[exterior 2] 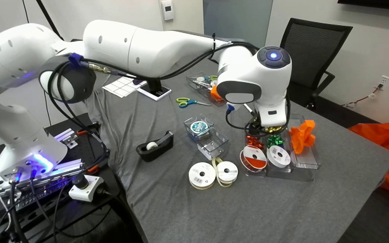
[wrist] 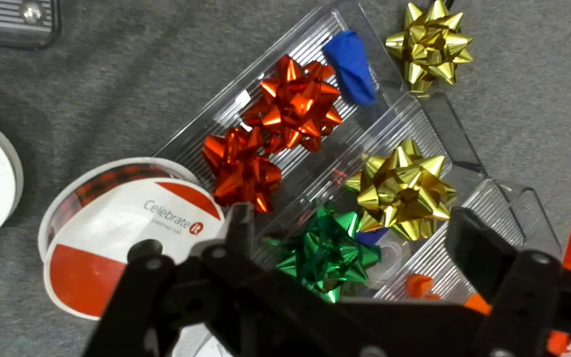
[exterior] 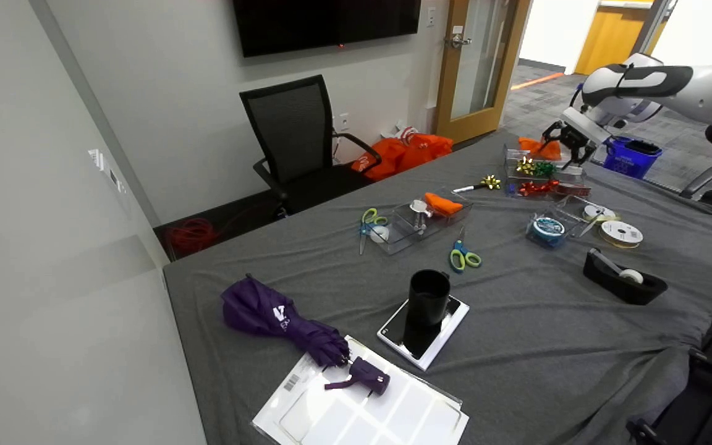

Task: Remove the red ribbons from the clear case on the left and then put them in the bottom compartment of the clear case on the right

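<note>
Poised over the clear case (wrist: 449, 130) on the grey-draped desk (exterior 2: 265, 216), with the fingers (wrist: 476, 240) of the gripper (wrist: 352, 223) well apart. Lying in an outer compartment of that case, two red ribbons (wrist: 300, 109), shiny and bow-shaped, side by side and touching, with a blue piece (wrist: 351, 69) next to one of them. In the neighbouring compartment, between the fingers as seen in the wrist view, a gold bow (wrist: 407, 191) and a green bow (wrist: 325, 250), close together; hard to tell whether in contact with the gripper. On the side away from the red ribbons, in both exterior views, a crumpled orange piece (exterior 2: 302, 135). At one end, tilted, a red-and-white spool (wrist: 107, 223) and a white spool (exterior 2: 277, 159). On the desk just beside the opposite end, a second gold bow (wrist: 429, 47). Near the case, in an exterior view, two cream-ribbon spools (exterior 2: 198, 175) and, farther off, a black tape dispenser (exterior 2: 155, 146). Well apart from these, in an exterior view, blue-and-green scissors (exterior: 461, 249), a black mug (exterior: 428, 296) upright on a tablet (exterior: 418, 341), and a purple umbrella (exterior: 269, 322) partly across white sheets (exterior: 387, 420).
</note>
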`<state>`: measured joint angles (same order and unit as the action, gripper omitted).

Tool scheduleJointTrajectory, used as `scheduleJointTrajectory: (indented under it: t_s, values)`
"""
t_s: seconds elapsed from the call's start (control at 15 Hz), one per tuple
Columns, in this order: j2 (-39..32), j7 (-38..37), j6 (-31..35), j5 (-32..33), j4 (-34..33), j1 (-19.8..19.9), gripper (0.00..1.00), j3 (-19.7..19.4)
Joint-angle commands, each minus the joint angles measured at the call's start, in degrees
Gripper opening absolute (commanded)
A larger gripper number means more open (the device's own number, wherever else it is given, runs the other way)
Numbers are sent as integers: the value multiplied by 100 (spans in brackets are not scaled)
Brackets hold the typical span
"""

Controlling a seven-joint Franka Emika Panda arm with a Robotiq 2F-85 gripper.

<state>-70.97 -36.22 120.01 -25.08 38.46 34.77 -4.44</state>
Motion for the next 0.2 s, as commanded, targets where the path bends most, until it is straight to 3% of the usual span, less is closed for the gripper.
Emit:
scheduleJointTrajectory:
  t_s: [0.0,0.13]
  values:
    - [383,106,-397,181,316,13,100,-147]
    - [518,119,-565,318,377,0,100,-255]
